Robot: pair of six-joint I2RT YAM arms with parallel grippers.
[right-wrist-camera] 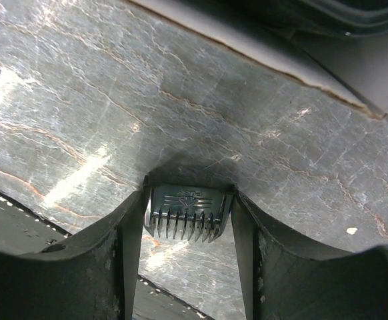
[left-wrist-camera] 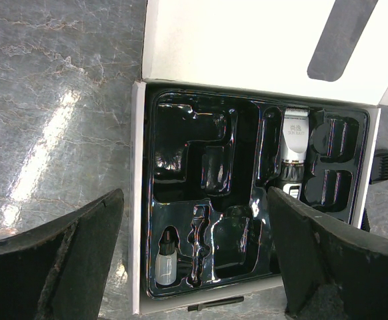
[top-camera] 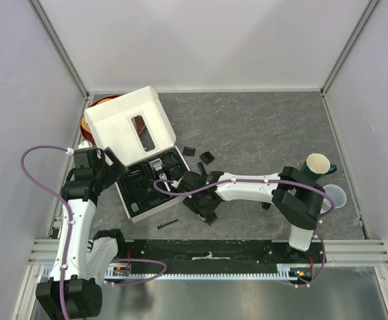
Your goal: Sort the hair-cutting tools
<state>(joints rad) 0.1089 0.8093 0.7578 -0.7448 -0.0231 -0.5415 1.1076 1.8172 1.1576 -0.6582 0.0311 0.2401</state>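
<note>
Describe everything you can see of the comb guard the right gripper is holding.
The comb guard is a small dark plastic piece, glossy, with a row of short teeth along its near edge and faint raised lines on its flat back. It sits crosswise between the jaws of the right gripper, each end against a jaw, teeth toward the camera, over the grey table. Whether it touches the table cannot be told.

The left arm point(top-camera: 71, 227) rises from its base and bends forward. The left gripper point(left-wrist-camera: 194, 200) points down, its fingers point(left-wrist-camera: 67, 253) spread wide with nothing between them. The right arm point(top-camera: 261, 187) stretches leftward, wrist tipped low, and the right gripper point(right-wrist-camera: 189, 203) is clamped on a small comb guard point(right-wrist-camera: 187, 215).
</note>
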